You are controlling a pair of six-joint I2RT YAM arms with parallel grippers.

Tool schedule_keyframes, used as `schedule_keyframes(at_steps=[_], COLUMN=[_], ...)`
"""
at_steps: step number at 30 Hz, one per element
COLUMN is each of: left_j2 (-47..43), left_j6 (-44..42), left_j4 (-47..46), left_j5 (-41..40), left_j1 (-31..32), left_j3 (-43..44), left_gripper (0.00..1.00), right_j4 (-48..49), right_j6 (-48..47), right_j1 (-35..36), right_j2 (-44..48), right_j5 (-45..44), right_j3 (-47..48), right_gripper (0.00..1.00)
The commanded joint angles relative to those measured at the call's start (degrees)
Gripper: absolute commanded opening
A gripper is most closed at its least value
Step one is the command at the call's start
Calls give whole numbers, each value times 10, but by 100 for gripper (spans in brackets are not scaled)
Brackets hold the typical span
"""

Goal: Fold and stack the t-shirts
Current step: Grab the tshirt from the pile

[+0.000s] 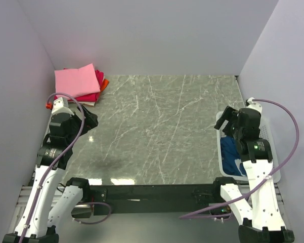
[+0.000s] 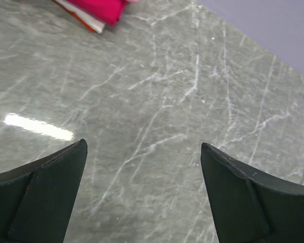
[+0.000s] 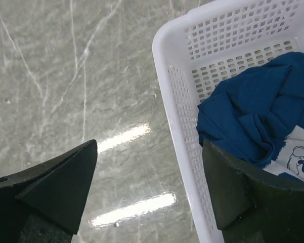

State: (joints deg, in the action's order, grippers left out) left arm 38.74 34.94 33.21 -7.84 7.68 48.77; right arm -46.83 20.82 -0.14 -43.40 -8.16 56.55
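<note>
A dark blue t-shirt [image 1: 231,156] with a white print lies crumpled in a white mesh basket [image 1: 267,132] at the right edge; the right wrist view shows it [image 3: 253,111] inside the basket [image 3: 172,86]. Folded pink [image 1: 77,81], magenta-red [image 1: 88,96] and orange [image 1: 104,83] shirts are stacked at the far left corner; their magenta edge shows in the left wrist view [image 2: 103,9]. My right gripper [image 1: 225,121] [image 3: 149,147] is open and empty above the basket's left rim. My left gripper [image 1: 92,121] [image 2: 143,144] is open and empty over bare table near the stack.
The grey marble tabletop [image 1: 162,131] spans the middle. Pale walls close in on the left, back and right. A small orange-red cable connector sits on my left arm next to the stack.
</note>
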Motion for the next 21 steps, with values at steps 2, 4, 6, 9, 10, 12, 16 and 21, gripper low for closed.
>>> schedule_keyframes(at_steps=[2,4,6,9,10,12,16,21], left_j2=[-20,-29,-40,-48,-46,-39,-37,-34], left_j6=[-15,-9,6,21,27,35,28,-3], left_j4=[58,63,56,51,53,56,48,38], left_j5=[-68,-67,-44,-21,-23,-24,-52,-72], left_j1=[6,8,8,8,8,9,24,44], left_j3=[45,40,26,15,12,14,16,19], left_gripper=[99,99,100,100,100,99,99,99], right_j4=[8,15,12,-20,-33,-82,-176,-197], right_j6=[47,58,84,99,103,117,202,207], right_j1=[-1,-1,-1,-1,-1,-1,-1,0], right_j2=[38,64,95,105,104,93,59,-3], right_j5=[-31,-52,-79,-101,-112,-157,-273,-254], right_j3=[6,-3,-11,-4,7,17,40,20], right_gripper=[91,91,91,91,92,92,98,100])
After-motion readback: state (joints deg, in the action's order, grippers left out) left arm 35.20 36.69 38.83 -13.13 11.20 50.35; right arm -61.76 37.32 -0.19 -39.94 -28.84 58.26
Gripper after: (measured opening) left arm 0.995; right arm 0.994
